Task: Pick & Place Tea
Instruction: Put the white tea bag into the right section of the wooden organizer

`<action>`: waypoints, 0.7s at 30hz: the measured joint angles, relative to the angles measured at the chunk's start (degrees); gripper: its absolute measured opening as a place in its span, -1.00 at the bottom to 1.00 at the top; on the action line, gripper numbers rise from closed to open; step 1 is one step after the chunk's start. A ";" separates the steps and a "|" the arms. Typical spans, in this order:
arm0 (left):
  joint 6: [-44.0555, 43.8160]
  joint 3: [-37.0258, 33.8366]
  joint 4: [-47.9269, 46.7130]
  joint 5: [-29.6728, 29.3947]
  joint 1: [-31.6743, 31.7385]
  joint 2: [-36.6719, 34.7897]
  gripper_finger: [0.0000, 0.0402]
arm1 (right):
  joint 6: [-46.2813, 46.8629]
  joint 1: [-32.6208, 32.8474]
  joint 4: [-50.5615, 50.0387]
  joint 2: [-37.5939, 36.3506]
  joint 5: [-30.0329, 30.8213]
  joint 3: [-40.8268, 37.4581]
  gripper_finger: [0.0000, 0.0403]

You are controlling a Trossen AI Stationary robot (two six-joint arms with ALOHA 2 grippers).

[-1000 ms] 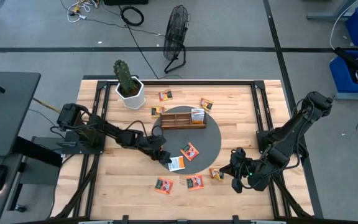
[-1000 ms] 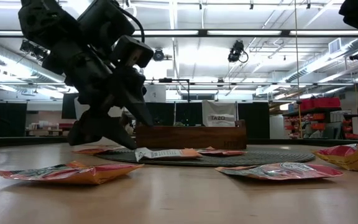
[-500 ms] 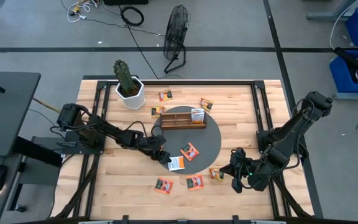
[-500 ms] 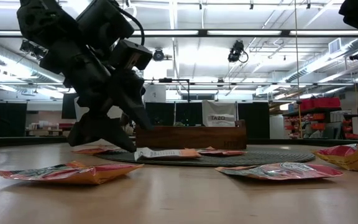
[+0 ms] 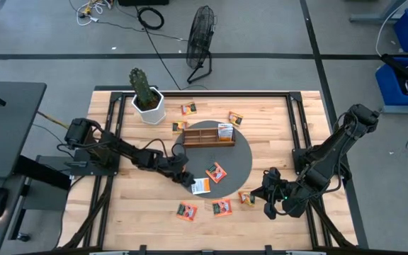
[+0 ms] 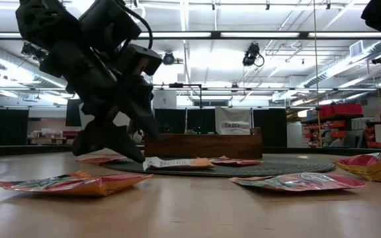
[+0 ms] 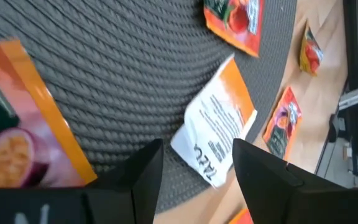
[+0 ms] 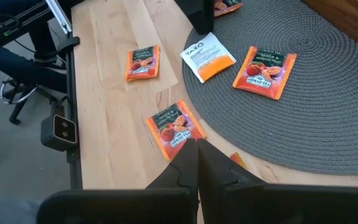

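Left gripper, centre-left of the high view, hangs low with jaws spread, empty, just beside the white-and-orange sachet at the grey mat's lower-left edge. Step in hand: the approach before the pick. Next move – straddle the sachet, close, carry it to the wooden tray. Lower right: right gripper waits, clenched on nothing.

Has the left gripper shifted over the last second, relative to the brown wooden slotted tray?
No. The left gripper stays open over the white tea sachet, same spot against the tray.
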 joint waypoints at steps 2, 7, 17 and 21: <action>-0.02 0.00 0.04 -0.19 -0.10 0.00 -0.02 | -0.07 -0.01 -0.45 0.00 0.00 0.00 -1.00; -1.05 0.00 0.52 -0.62 0.03 0.00 -0.02 | -0.20 -0.01 -1.13 0.00 0.00 0.00 -1.00; -4.04 0.04 6.38 0.69 -0.26 3.68 -0.03 | 0.06 -0.01 -1.42 0.02 -0.02 0.00 -1.00; -3.63 0.00 6.91 0.92 -0.27 3.72 -0.12 | 0.01 -0.01 -1.48 0.02 0.00 0.00 -1.00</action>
